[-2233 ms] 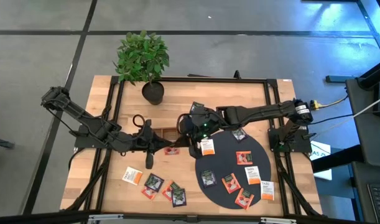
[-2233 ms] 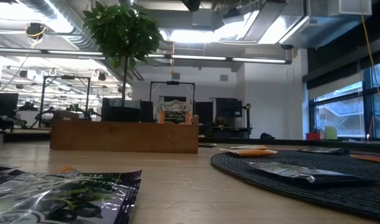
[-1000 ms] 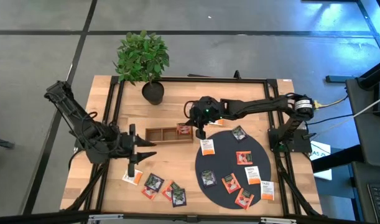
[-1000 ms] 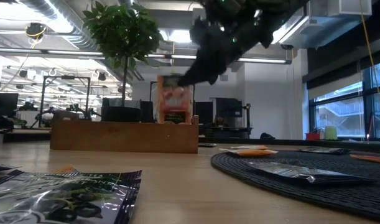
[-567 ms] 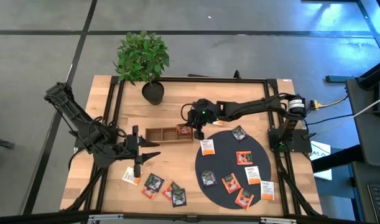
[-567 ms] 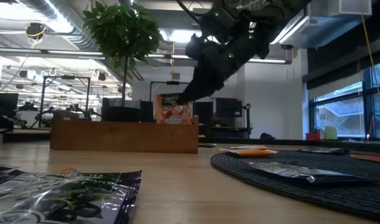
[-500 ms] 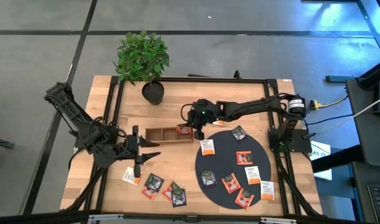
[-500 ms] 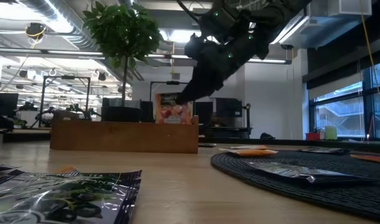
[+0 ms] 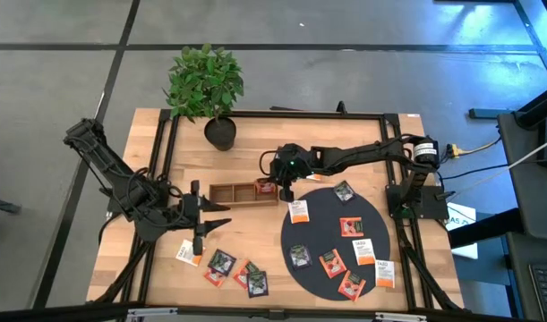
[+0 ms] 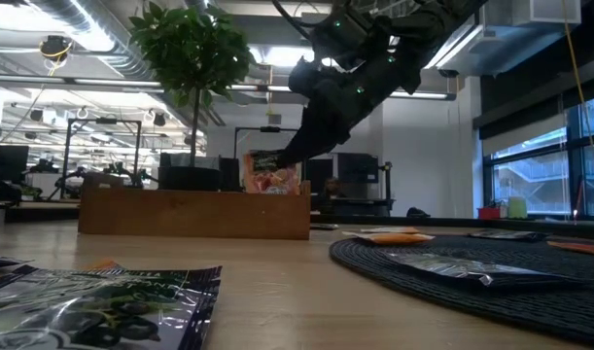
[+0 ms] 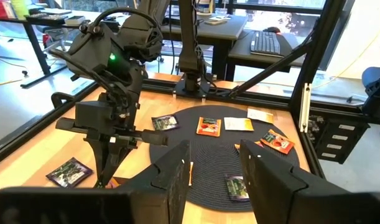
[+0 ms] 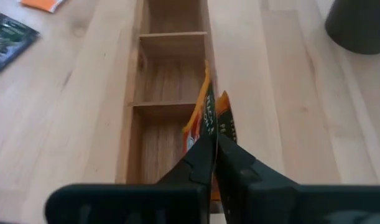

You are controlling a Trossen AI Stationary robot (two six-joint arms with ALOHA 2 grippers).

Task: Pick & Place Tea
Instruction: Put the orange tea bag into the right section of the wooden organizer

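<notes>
Since approx. 1 s ago the red-orange tea sachet [image 12: 208, 115] went down from above the wooden tray [image 9: 226, 193] into its end compartment nearest the black round mat [image 9: 371, 259]; in the low view it sits lower vs. before. The right gripper [image 12: 213, 149] has its jaws nearly pressed together, still on the sachet's top edge, so I judge the release is only starting. This sachet is thus almost placed; many others wait on the mat and tabletop [image 9: 166, 268].

The left gripper [image 11: 214, 168], jaws spread and empty, hovers near the loose sachets.

Hidden: the sachet's lower part behind the tray wall, and whether a 2nd sachet stands beside it, cannot tell.
</notes>
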